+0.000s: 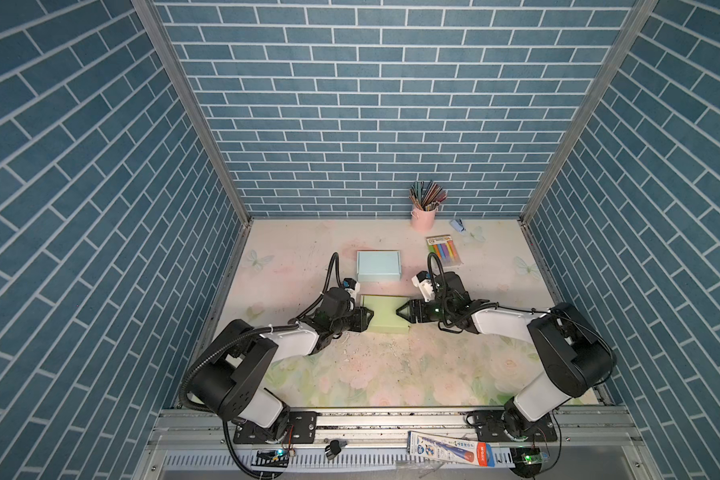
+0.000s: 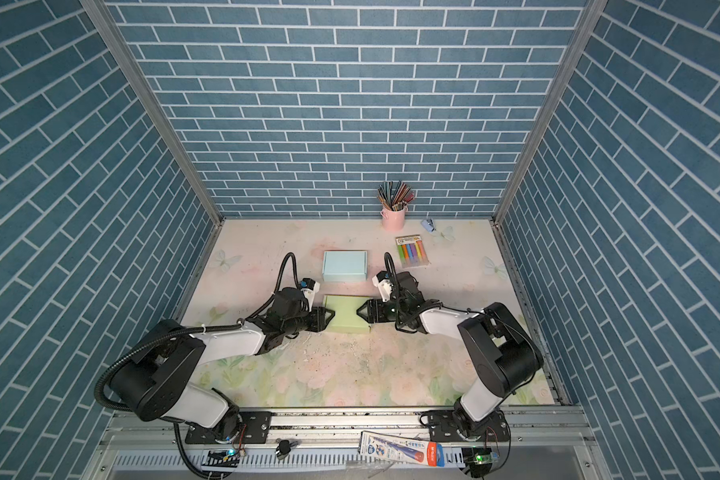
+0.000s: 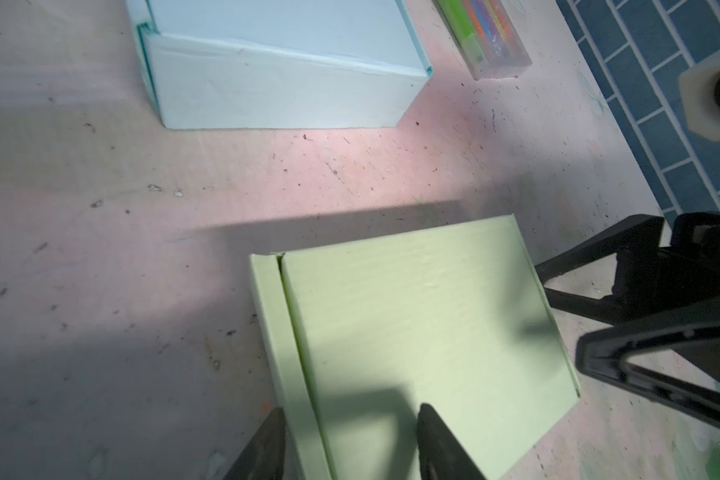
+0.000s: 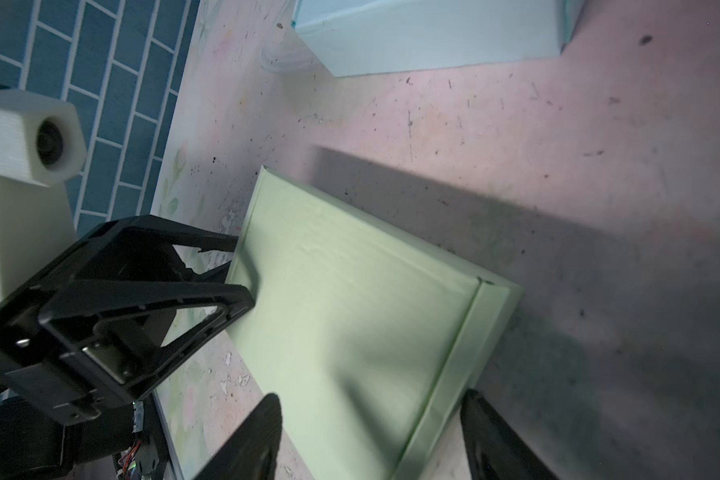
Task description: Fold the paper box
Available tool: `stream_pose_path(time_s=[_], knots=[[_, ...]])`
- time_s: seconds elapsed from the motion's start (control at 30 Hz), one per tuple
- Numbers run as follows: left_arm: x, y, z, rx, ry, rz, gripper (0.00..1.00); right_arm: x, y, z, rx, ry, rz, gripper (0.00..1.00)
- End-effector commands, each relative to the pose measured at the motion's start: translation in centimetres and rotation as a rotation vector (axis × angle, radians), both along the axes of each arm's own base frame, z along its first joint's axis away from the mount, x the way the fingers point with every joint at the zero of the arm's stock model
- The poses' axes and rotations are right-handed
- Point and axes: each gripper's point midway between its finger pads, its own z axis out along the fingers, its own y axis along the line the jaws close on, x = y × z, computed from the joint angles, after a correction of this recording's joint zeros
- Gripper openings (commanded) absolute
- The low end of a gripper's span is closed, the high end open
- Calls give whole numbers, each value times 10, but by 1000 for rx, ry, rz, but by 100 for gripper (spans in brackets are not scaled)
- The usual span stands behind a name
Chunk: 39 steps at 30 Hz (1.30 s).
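Left fingers (image 3: 437, 440): only the tips show in the left wrist view, the rest is cut off by the frame edge. They are spread apart, holding the left end of the green box. Right fingers (image 4: 487, 436): same in the right wrist view, tips only, spread, nothing gripped. Each wrist view also catches the opposite fingers, spread, tips at an end of the green box (image 1: 385, 316). Right fingers touching or just short of it: cannot tell, both views are soft and shadowed. One corner of the green box is cut off in each wrist view, and its underside and inside are hidden. The blue box (image 1: 378, 266) is cropped in both wrist views. A small bluish thing (image 1: 458, 225) by the back wall is too small to name.

Green box: pale green paper, flat, lid down and closed, top face smooth with faint ripples. A narrow folded strip runs along each short end, with a thin dark seam between strip and lid. It lies on the tabletop (image 1: 391, 374) mid-scene, between the two sets of fingers. The blue box sits just behind it, apart.

Long axis runs left-right in both top views, from left fingers to right fingers, about parallel to the back wall. The short ends face the fingers. Back right, well apart: marker pack (image 1: 443, 250), pencil cup (image 1: 423, 214).
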Motion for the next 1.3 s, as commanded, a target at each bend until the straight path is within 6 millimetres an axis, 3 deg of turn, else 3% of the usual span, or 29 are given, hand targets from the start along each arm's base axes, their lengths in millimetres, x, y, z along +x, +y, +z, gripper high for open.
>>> stream_pose_path(time_s=[0.0,0.13,0.57,0.73,1.27], knots=[[-4,-5,8,-27,-15,-32,51,8,23,19,50,-80,74,68],[-7,-1,4,-27,-8,-23,51,15,27,19,38,-89,81,68],[7,7,1,-15,-12,0,51,9,31,14,51,-70,90,68],[15,15,3,-8,-25,24,51,11,53,22,67,-88,123,68],[44,79,12,-2,-59,193,51,14,135,32,109,-101,250,67]])
